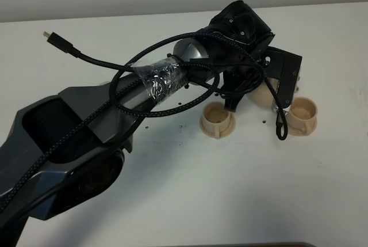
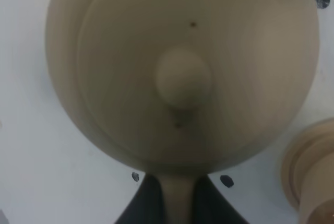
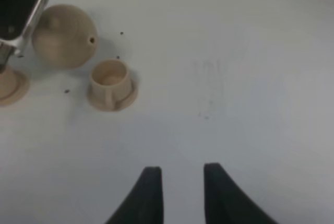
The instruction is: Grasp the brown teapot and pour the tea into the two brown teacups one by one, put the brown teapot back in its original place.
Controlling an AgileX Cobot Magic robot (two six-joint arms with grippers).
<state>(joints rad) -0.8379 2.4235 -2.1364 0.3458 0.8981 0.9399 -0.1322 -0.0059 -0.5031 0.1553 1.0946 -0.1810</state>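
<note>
- While the big dark left arm [image 1: 86, 137] is hanging over the white table [image 1: 190, 201], its left gripper [image 2: 177, 199] is pinching the loop handle of the brown teapot [image 2: 120, 83]. The two dark jaws are pressing on the handle from both sides.
- The brown teapot is sitting between the left teacup [image 1: 217, 119] and the right teacup [image 1: 303, 114], a little behind them. I am not seeing if it is resting down or hanging just off the table.
- The pot is looking round, fat and smooth, pale tan all over, and bigger than the cups.
- The pot is lying in one line with the arm. The handle is pointing at the jaws, and the spout [image 3: 92, 40] seems to be pointing away, toward the right teacup. I am thinking the pour is hanging on that line.
- The left teacup is standing just beside the handle end, near the jaws.
- The right gripper [image 3: 180, 169] is hanging well apart from the pot. Its jaws are pulled in close and are holding nothing, so the left arm is the near one.
- A small round knob [image 2: 183, 78] is sitting in the middle of the lid.
</note>
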